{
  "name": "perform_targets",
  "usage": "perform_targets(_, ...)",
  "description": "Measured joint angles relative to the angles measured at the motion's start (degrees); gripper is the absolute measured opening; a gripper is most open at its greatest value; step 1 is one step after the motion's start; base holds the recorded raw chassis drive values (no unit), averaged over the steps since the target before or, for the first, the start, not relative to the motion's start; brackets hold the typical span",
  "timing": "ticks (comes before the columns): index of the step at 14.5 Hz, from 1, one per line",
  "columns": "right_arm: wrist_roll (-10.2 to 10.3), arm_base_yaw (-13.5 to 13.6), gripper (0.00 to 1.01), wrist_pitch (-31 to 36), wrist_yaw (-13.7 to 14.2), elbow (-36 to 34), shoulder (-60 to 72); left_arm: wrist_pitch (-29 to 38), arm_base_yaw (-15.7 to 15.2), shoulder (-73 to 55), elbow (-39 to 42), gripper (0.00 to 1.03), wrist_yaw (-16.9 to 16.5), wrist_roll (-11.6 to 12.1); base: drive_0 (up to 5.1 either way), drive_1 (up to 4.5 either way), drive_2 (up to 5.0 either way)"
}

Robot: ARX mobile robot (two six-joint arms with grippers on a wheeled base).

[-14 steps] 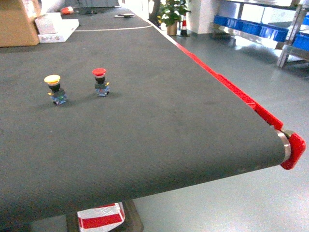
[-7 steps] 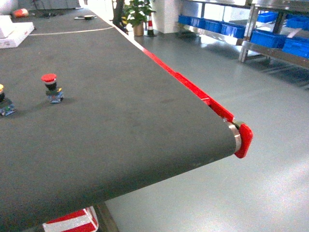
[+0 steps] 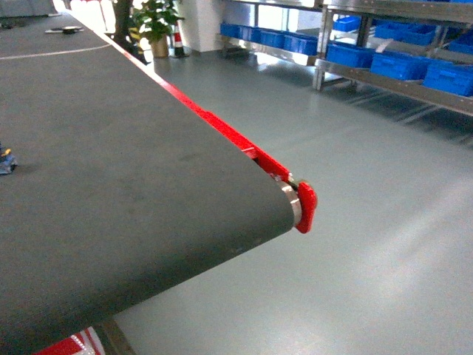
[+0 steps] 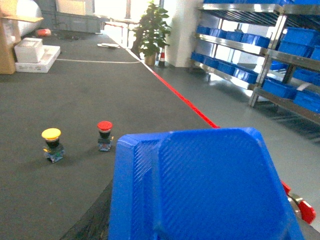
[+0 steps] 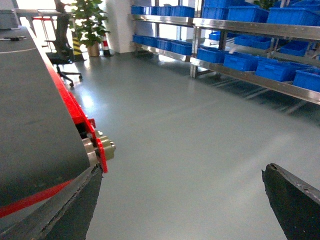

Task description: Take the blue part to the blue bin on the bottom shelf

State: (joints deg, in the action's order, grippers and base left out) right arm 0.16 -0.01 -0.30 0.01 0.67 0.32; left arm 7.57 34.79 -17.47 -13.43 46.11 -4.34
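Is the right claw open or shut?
Open: the right claw has its two dark fingers far apart, with bare floor between them.

We are in a factory or warehouse hall: a long dark conveyor belt (image 3: pixel 126 170) with red edge guards (image 3: pixel 222 129), a glossy grey floor (image 3: pixel 369 222), and at two o'clock steel racks (image 3: pixel 384 70) lined with blue bins (image 3: pixel 399 65).

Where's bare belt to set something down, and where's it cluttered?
Free: the dark conveyor belt from the red edge strip inward to its rounded end. In the left wrist view, the yellow-capped push-button and red-capped push-button crowd the left; a white box sits far back.
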Motion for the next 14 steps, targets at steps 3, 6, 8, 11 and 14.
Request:
perform_targets(3,0.0,0.0,0.98,0.0,0.0,0.0,0.0,0.0,0.0,0.0,0.0,0.44,0.0,0.0,-1.6,-1.59,-1.6)
perform_targets(6,0.0,0.0,0.98,0.0,0.0,0.0,0.0,0.0,0.0,0.0,0.0,0.44,0.0,0.0,-1.6,-1.59,-1.6)
perform_targets(8,0.0,0.0,0.98,0.0,0.0,0.0,0.0,-0.1,0.0,0.0,0.0,0.44,0.0,0.0,-1.6,-1.59,-1.6)
perform_targets(11,0.0,0.0,0.98,0.0,0.0,0.0,0.0,0.0,0.0,0.0,0.0,0.44,0.0,0.0,-1.6,-1.59,-1.6)
perform_targets(14,0.0,0.0,0.98,0.0,0.0,0.0,0.0,0.0,0.0,0.0,0.0,0.44,0.0,0.0,-1.6,-1.59,-1.6)
